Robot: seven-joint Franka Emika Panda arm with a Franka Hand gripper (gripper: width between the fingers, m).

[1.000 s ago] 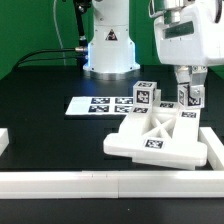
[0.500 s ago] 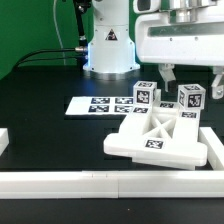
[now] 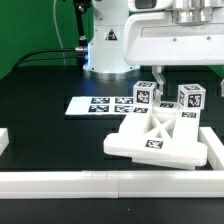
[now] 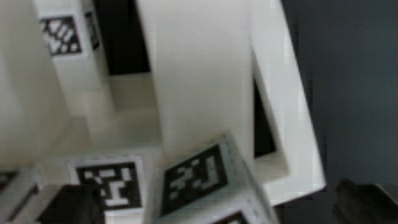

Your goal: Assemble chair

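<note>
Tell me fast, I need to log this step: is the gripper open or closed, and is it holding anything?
Gripper: open, holding nothing; the fingers hang on either side of the right square block without touching it.

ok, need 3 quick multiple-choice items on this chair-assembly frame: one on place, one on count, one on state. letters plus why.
1. In the exterior view, where does the marker board lie relative to the X-braced panel?
A. To the exterior view's left of it
B. On top of it
C. To the exterior view's right of it

2. How many tagged square blocks stand upright behind the X-braced panel?
A. None
B. Two
C. Five

3. What is the state of the gripper?
A. Shut on a block
B. Shut on the panel
C. Open, holding nothing

Answers:
1. A: the flat board lies on the black table, left of the panel.
2. B: one block and another block stand there.
3. C: the fingers hang spread around the right block, without gripping it.
</note>
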